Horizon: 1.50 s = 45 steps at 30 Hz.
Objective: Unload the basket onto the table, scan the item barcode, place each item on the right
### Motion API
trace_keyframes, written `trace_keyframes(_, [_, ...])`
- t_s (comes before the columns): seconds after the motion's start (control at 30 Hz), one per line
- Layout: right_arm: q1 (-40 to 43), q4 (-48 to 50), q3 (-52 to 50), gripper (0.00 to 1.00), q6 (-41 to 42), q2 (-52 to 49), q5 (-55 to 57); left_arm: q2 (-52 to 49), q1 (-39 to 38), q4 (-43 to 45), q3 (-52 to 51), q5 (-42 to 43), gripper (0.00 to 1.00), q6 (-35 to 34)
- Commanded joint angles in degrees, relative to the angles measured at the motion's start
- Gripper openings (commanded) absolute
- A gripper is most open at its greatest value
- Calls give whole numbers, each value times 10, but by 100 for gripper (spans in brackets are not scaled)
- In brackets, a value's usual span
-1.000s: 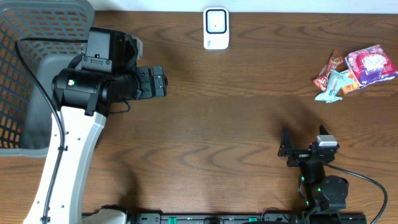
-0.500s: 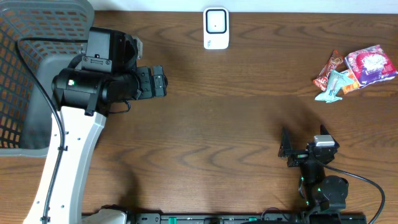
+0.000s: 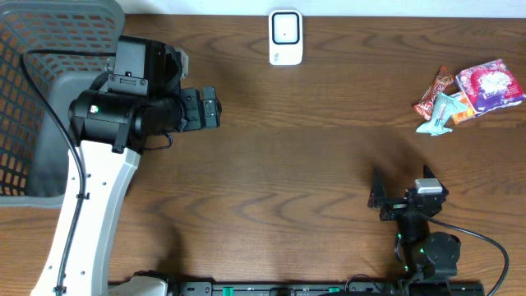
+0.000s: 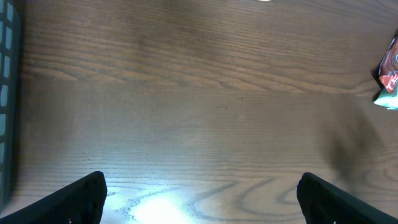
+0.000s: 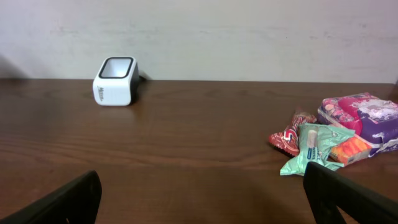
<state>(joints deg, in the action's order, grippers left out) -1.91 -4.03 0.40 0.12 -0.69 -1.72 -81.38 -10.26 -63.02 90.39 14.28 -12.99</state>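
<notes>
A white barcode scanner [image 3: 285, 37] stands at the table's far edge; the right wrist view has it at upper left [image 5: 115, 81]. The items lie in a pile at the far right: a red wrapper [image 3: 433, 92], a mint-green wipes pack [image 3: 440, 113] and a pink-purple pack [image 3: 490, 85]. The same pile shows in the right wrist view, with the wipes pack [image 5: 314, 148] in front. My left gripper [image 3: 219, 108] hangs open over bare wood, left of centre, its dark fingertips wide apart [image 4: 202, 199]. Near the front right edge my right gripper [image 3: 380, 196] is open and empty [image 5: 202, 199].
A grey mesh basket [image 3: 33, 99] fills the left end of the table, behind the left arm; its rim shows at the left wrist view's edge [image 4: 5, 93]. An orange pack [image 5: 350, 149] lies within the pile. Brown wood stretches between the two grippers.
</notes>
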Motion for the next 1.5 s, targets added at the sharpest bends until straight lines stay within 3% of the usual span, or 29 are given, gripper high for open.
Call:
trace_keyframes(0.0, [0, -2, -1, 99, -8, 4, 1, -3, -1, -2, -3, 2, 98, 12])
trace_keyframes(0.97, [0, -2, -1, 99, -8, 4, 1, 16, 3, -17, -10, -35, 98, 30])
trace_keyframes(1.17, [0, -2, -1, 99, -8, 4, 1, 75, 3, -6, -85, -35, 98, 86])
trace_keyframes(1.47, [0, -2, -1, 99, -8, 4, 1, 212, 14, 115, -286, -34, 98, 119])
